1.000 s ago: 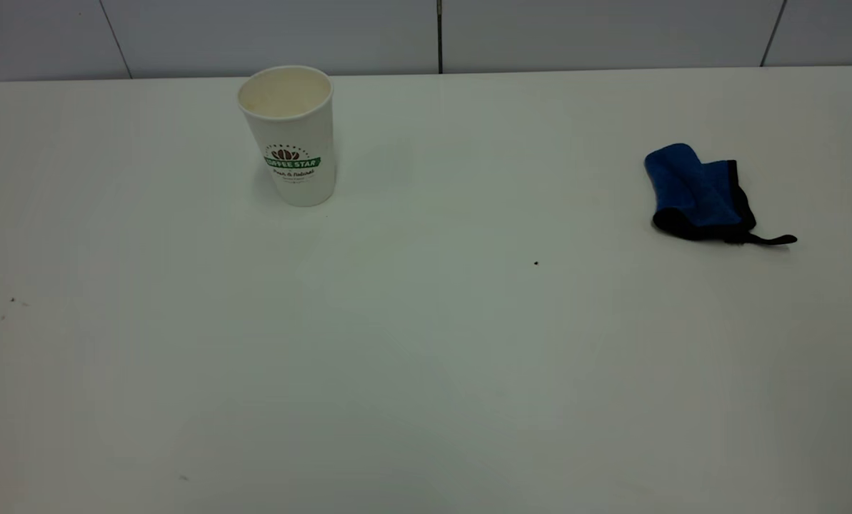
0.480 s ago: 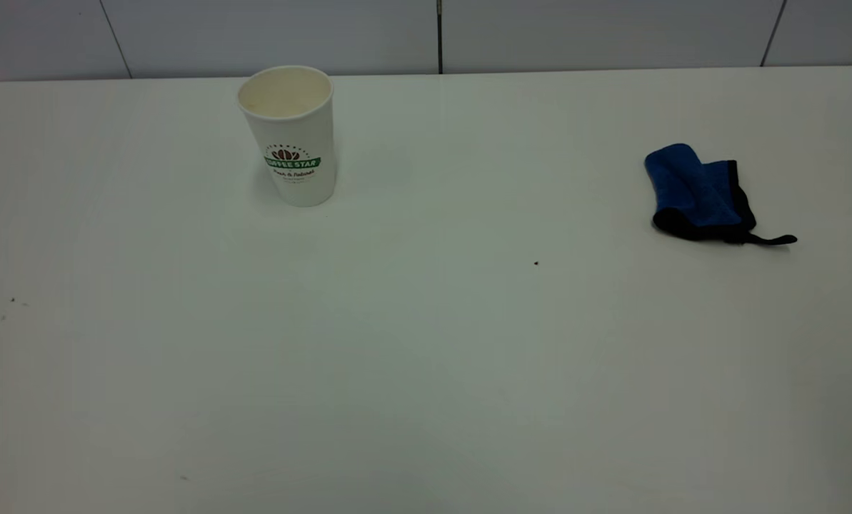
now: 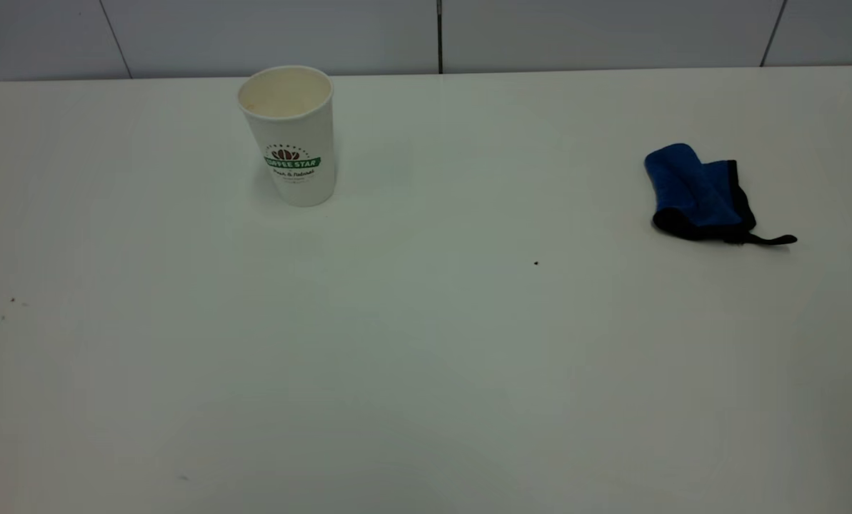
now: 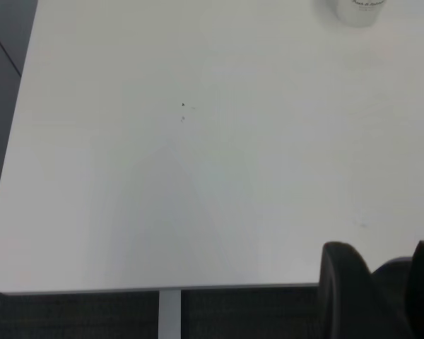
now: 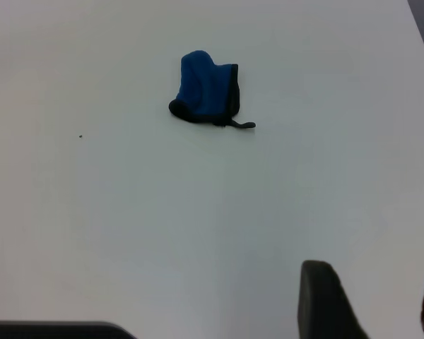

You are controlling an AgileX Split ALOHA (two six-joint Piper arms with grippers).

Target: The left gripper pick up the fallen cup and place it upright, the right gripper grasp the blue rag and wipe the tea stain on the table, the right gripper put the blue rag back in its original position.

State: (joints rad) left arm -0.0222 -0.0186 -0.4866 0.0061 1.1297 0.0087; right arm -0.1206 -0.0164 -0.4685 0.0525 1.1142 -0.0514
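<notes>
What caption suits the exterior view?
Upright cup and folded blue rag sit apart on the white table.

Wide open table (image 3: 426, 357) across the middle and near side. Only two obstacles: cup (image 3: 289, 135) upright toward the far left, rag (image 3: 697, 191) flat toward the far right, well apart, with a broad clear lane between. Room on every side of each. Tiny specks (image 3: 536, 263) only, nothing to block a pass.
</notes>
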